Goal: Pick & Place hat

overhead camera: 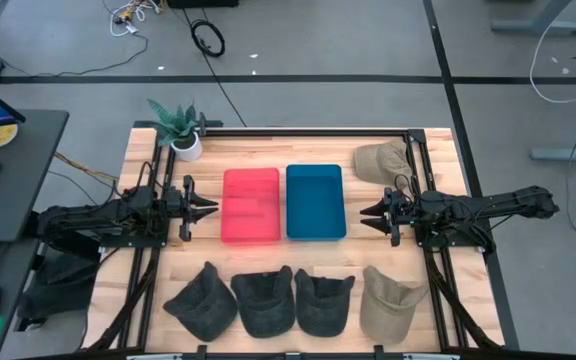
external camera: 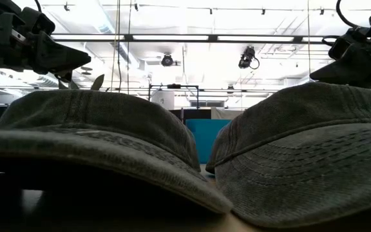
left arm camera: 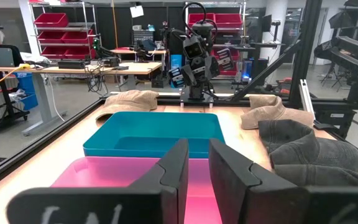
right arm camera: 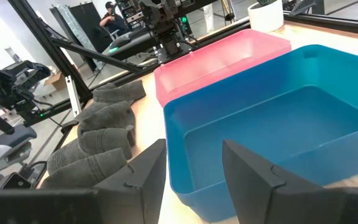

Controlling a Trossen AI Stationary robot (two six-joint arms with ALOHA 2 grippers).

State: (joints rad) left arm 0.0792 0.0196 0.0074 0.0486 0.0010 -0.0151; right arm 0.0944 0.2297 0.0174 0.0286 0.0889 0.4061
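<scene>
Several hats lie flat on the table. Three dark grey hats [overhead camera: 265, 300] and one tan hat [overhead camera: 393, 303] sit in a row along the near edge. Another tan hat [overhead camera: 383, 160] lies at the far right corner. A pink bin [overhead camera: 250, 205] and a blue bin [overhead camera: 315, 202] stand side by side mid-table. My left gripper [overhead camera: 211, 208] hovers at the pink bin's left side, narrowly open [left arm camera: 197, 165]. My right gripper [overhead camera: 365, 213] hovers at the blue bin's right side, open [right arm camera: 194, 165]. Both point level at the bins and hold nothing.
A potted plant [overhead camera: 181, 130] stands at the far left corner. A black frame rail [overhead camera: 308, 130] borders the table's far side. Two grey hats [external camera: 301, 154] fill the low view close up. Bare wood [overhead camera: 298, 255] lies between the bins and the hat row.
</scene>
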